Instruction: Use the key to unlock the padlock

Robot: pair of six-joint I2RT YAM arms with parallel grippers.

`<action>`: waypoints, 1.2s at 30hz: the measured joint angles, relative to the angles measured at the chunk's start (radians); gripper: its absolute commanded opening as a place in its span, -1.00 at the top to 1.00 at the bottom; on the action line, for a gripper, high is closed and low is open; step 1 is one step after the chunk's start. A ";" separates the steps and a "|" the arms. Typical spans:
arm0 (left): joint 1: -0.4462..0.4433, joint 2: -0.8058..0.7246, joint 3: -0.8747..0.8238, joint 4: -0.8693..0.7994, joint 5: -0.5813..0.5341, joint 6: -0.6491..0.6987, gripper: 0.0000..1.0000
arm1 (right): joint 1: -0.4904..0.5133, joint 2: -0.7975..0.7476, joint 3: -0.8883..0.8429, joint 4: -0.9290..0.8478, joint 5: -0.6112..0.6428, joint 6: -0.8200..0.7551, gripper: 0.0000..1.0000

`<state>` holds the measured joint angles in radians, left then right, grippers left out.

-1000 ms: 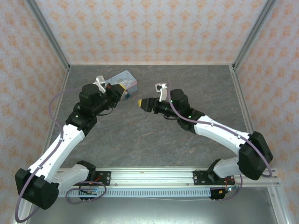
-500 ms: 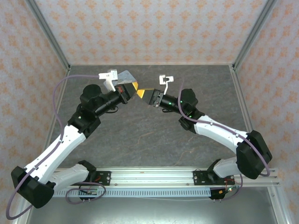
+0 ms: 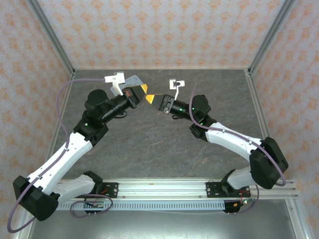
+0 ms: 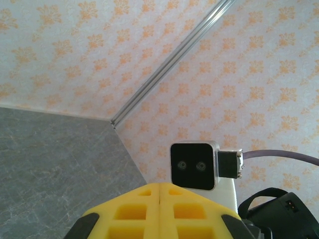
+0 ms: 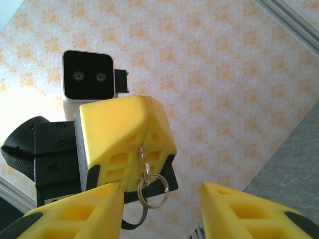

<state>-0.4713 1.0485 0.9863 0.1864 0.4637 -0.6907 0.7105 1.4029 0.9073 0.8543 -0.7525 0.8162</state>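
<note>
Walls (image 3: 159,30) pale pink, patterned with repeating orange floral sprigs. Floor (image 3: 149,144) dark grey with lighter stone-like veins. Left arm (image 3: 65,154) and right arm (image 3: 234,142) white with black joints; cable (image 3: 62,104) mauve. Left gripper (image 4: 159,204) and right gripper (image 3: 149,98) yellow, on black mounts. Key ring (image 5: 139,190) silvery. Wrist camera (image 5: 87,74) white, black face

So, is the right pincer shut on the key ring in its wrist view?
No, the right pincer stands open, fingers wide apart, while the key ring hangs from the shut left pincer.

Overhead view; wrist cameras (image 4: 193,166) face-to-face.
</note>
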 measured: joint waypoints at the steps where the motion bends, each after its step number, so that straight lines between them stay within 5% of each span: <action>1: 0.000 0.000 0.000 0.002 0.000 0.000 1.00 | 0.000 0.005 0.004 0.001 0.000 0.003 0.18; 11: 0.000 0.002 -0.002 0.005 -0.001 0.000 1.00 | 0.000 0.035 0.031 0.020 -0.001 0.032 0.46; 19: 0.001 0.003 -0.008 0.006 -0.022 -0.011 1.00 | 0.000 0.045 0.035 0.032 -0.007 0.050 0.99; 21: 0.001 0.003 -0.008 0.005 -0.027 -0.016 1.00 | 0.000 0.044 0.035 0.032 -0.008 0.047 1.00; 27: 0.000 0.003 0.000 -0.056 -0.059 -0.018 0.35 | 0.000 0.024 0.035 -0.066 0.005 -0.026 1.00; 36: 0.035 0.013 0.068 -0.198 -0.102 -0.053 0.33 | 0.000 -0.077 0.035 -0.320 0.062 -0.206 1.00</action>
<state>-0.4366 1.0615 1.0542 -0.0120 0.3618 -0.7441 0.7105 1.3262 0.9424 0.5346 -0.6907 0.6098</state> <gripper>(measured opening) 0.342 0.040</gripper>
